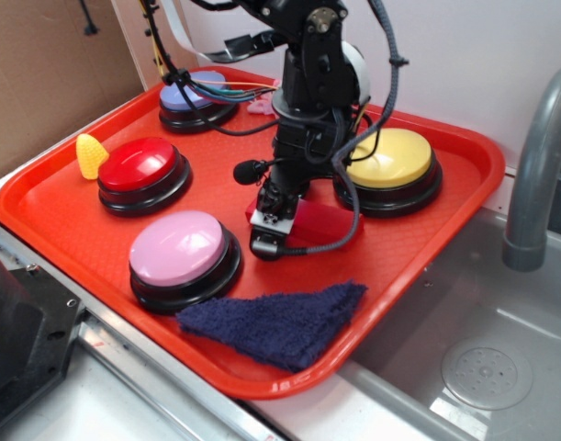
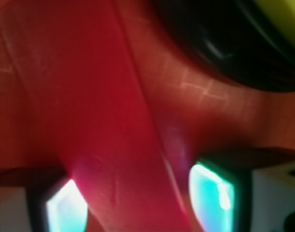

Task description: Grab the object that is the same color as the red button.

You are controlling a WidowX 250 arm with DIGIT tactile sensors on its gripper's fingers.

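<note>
gripper [image 1: 278, 219] reaching down over red block [image 1: 324, 223] mid-tray | red button [image 1: 140, 166] sitting left, corn toy [image 1: 91, 156] beside it | blue cloth [image 1: 278, 322] lying at red tray [image 1: 464, 175] front edge

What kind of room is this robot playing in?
Probably a kitchen-style test bench: a metal sink with a grey tap sits beside the red tray, and the robot's gripper works over it.

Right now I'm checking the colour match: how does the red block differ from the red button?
The red block is flat and elongated; the red button is a round dome. The button sits on a black base; the block lies straight on the tray. The gripper is down at the block; the button stands untouched. Both are red.
</note>
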